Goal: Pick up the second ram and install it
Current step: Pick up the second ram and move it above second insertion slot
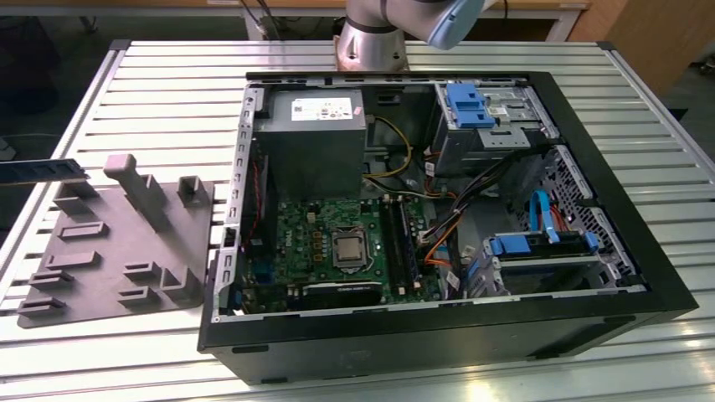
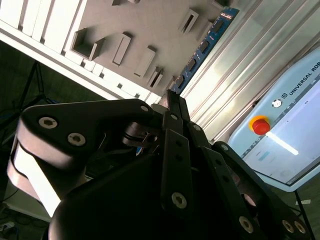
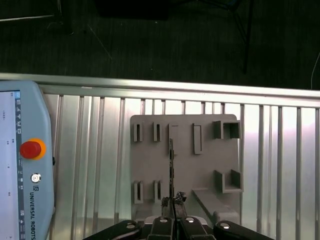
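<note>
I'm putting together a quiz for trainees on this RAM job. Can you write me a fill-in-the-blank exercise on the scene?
1. The gripper is ___ on the second ram.
2. The grey moulded tray lies to the exterior view's ___ of the open computer case.
3. The teach pendant on the slatted table carries a round ___ button.

Missing words: shut; left; red.

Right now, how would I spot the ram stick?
Start at the open computer case on the slatted table, then go to the grey tray at the exterior view's left. Above it the gripper holds the second ram: thin, flat, dark, with black chips, unlike the tray's grey posts.
</note>
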Action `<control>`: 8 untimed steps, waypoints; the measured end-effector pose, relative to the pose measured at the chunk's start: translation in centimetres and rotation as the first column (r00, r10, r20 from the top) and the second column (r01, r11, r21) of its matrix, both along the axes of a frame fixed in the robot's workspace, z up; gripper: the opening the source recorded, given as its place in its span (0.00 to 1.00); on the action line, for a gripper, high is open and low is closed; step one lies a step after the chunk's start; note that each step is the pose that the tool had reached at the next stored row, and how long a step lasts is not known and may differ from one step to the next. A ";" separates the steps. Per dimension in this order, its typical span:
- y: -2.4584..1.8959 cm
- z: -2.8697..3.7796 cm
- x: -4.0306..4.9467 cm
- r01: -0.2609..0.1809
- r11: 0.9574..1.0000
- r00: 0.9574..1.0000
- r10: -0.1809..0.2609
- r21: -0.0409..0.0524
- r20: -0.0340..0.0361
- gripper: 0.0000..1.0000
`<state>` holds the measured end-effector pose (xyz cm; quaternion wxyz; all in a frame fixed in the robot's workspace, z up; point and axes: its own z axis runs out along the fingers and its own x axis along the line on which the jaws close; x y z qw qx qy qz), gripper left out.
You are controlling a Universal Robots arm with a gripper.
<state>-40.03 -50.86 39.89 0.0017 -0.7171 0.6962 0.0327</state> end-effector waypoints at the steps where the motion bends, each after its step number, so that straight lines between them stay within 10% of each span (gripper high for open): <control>1: 0.00 0.00 0.04 0.000 1.000 1.000 0.000 0.000 0.000 0.12; 8: 0.00 -0.01 0.30 0.000 1.000 1.000 0.000 0.000 0.000 0.12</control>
